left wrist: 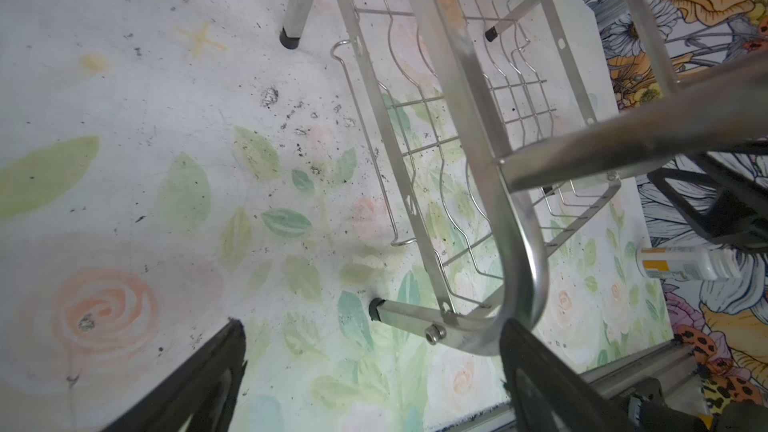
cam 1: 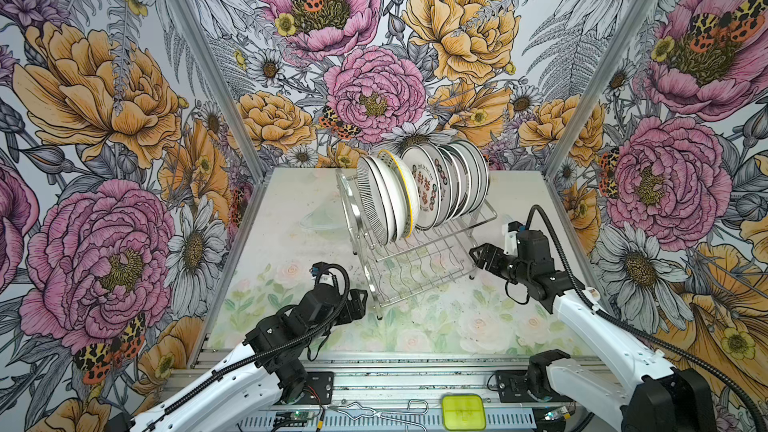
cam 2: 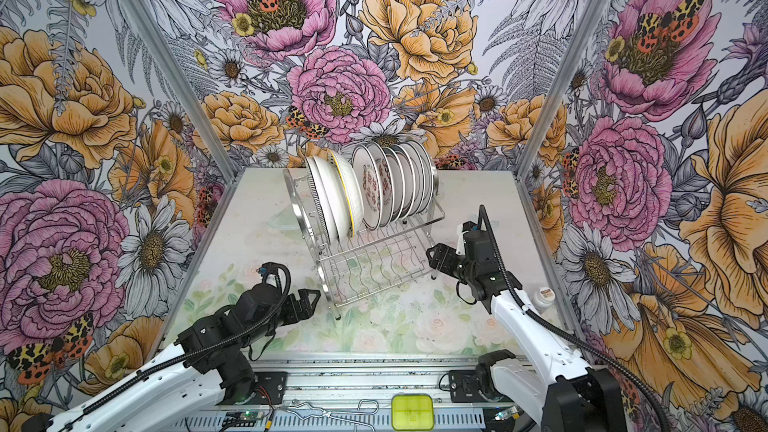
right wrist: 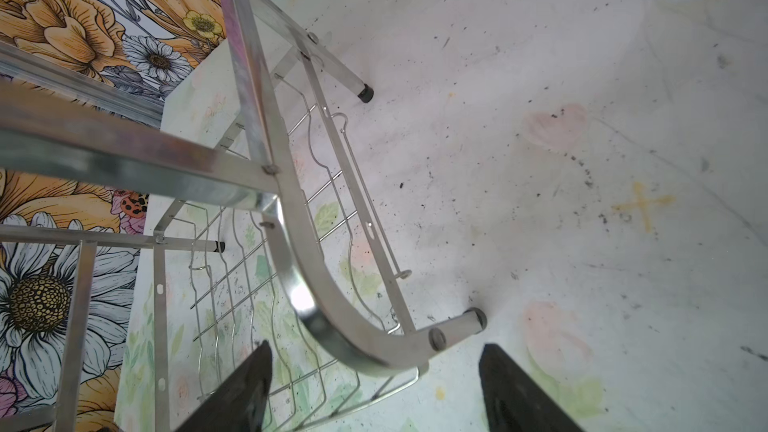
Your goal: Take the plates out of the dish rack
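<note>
Surroundings: floral-papered walls [cam 1: 104, 118] enclose the desk [cam 1: 291, 197] on three sides. A small white bottle [cam 2: 543, 296] sits at the desk's 4 o'clock edge, close to the wall and partly hidden behind the right arm. A faint clear shape [cam 1: 322, 218] lies on the desk at 9 o'clock of the dish rack [cam 1: 411, 272]; it is too dim to identify. On the front rail at 6 o'clock, off the desk, sit a yellow-green box [cam 1: 464, 411] and a bent wire [cam 1: 386, 409].

Obstructions: the left gripper [cam 1: 359, 299] hangs at 7 o'clock of the rack, just beside its near-left leg, jaws spread wide. In the left wrist view the arched side frame's lower corner lies close to one finger [left wrist: 552, 388]; contact cannot be determined. The right gripper [cam 1: 478, 258] hangs at 4 o'clock of the rack, just beside the near-right leg. Its jaws are spread and pinch nothing. The frame corner shows between its fingers [right wrist: 241, 392] in the right wrist view.

Containers: the rack stands mid-desk toward 12 o'clock, turned askew. The plates [cam 1: 428, 193] stand on edge in its upper tier, packed in a row. A black-striped rim is at the 9 o'clock end, then white ones, a yellow-edged one and one bearing red characters. Dark-rimmed ones run to the 3 o'clock end
</note>
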{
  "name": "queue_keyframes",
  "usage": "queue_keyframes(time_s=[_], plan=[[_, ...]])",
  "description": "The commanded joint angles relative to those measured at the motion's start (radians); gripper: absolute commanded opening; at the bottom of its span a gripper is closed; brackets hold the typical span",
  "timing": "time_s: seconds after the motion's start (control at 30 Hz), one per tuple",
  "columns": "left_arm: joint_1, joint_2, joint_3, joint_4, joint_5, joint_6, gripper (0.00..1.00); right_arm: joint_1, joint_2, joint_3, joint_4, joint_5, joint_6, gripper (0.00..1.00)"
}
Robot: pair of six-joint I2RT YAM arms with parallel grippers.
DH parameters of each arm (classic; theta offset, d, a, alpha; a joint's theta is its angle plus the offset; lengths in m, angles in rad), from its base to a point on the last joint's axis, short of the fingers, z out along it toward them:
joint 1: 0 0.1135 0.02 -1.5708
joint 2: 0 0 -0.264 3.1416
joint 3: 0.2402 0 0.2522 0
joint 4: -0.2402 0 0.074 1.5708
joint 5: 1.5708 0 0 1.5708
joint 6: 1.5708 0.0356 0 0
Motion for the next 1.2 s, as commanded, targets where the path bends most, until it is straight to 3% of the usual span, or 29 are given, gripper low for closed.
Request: queue_keyframes(time_s=[0.0,0.17,0.3,0.47,0.7,1.17], plan=[[-0.087,-0.001,0.009,0.026,-0.094,-0.031,0.95,0.008,0.027,0.003,0.011,0.055,-0.035,0.78],[-0.213,0.052,0.017,0.067,-0.192,-0.063,0.95,0.019,0.059,0.027,0.016,0.072,-0.055,0.75],[-0.254,0.126,0.028,0.114,-0.23,-0.073,0.94,0.026,0.076,0.044,0.034,0.089,-0.059,0.73],[-0.255,0.218,0.052,0.112,-0.301,-0.109,0.9,0.046,0.117,0.064,0.064,0.112,-0.059,0.69],[-0.247,0.237,0.073,0.117,-0.394,-0.132,0.83,0.062,0.163,0.071,0.102,0.126,-0.078,0.66],[-0.117,0.252,-0.007,0.246,-0.287,-0.088,0.74,0.08,0.218,0.069,0.173,0.142,-0.083,0.54]])
